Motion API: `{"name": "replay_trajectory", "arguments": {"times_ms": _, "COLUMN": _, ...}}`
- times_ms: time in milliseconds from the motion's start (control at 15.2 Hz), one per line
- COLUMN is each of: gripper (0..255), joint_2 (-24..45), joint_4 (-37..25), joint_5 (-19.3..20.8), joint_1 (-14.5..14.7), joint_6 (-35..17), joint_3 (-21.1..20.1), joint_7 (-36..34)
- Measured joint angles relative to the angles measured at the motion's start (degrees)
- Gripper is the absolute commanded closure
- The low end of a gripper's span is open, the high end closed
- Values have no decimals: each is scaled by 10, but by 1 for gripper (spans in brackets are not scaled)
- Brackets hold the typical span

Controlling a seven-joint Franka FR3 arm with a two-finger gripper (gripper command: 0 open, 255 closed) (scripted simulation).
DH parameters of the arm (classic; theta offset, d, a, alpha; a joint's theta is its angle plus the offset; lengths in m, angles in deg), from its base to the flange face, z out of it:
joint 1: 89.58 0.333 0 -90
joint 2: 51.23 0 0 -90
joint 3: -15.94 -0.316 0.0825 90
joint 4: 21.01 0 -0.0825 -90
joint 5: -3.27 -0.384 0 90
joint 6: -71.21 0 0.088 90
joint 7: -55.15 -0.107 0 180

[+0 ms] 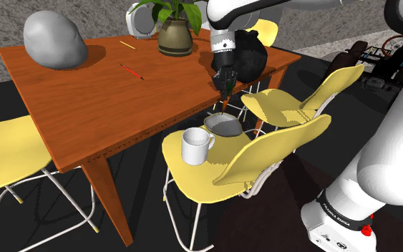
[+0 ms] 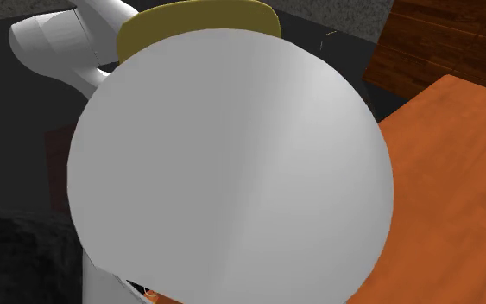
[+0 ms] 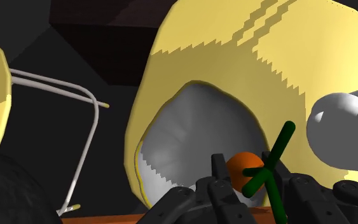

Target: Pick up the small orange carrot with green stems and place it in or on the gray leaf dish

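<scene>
Over the table's edge, my black gripper [image 1: 224, 93] points down and is shut on a small orange carrot [image 1: 224, 107]. The carrot hangs just above the gray leaf dish [image 1: 222, 126], which lies on a yellow chair seat [image 1: 192, 172] beside the table. In the wrist view the carrot's orange top [image 3: 241, 168] and dark green stems [image 3: 271, 163] sit between my fingers [image 3: 217, 186], with the gripper [image 3: 255, 183] straight over the gray dish [image 3: 184, 143].
A white mug [image 1: 195, 146] stands on the same seat, close to the dish. On the wooden table [image 1: 85, 107] are a potted plant [image 1: 175, 28], a black bag [image 1: 248, 54], a grey lump [image 1: 54, 41] and a red pencil [image 1: 131, 71]. More yellow chairs [image 1: 300, 100] stand around.
</scene>
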Motion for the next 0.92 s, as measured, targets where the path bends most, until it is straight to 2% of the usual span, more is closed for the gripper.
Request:
{"name": "replay_trajectory", "arguments": {"times_ms": 528, "gripper": 255, "joint_2": -5, "joint_4": 13, "joint_5": -1, "joint_1": 0, "joint_6": -12, "joint_3": -4, "joint_7": 3}}
{"name": "replay_trajectory", "arguments": {"times_ms": 594, "gripper": 0, "joint_2": 1, "joint_4": 5, "joint_5": 0, "joint_1": 0, "joint_6": -2, "joint_3": -4, "joint_7": 1}}
{"name": "replay_trajectory", "arguments": {"times_ms": 792, "gripper": 0, "joint_2": 24, "joint_4": -13, "joint_5": -28, "joint_1": 1, "joint_6": 33, "joint_3": -6, "joint_7": -2}}
{"name": "replay_trajectory", "arguments": {"times_ms": 924, "gripper": 0, "joint_2": 20, "joint_4": -4, "joint_5": -48, "joint_1": 1, "joint_6": 27, "joint_3": -5, "joint_7": -3}}
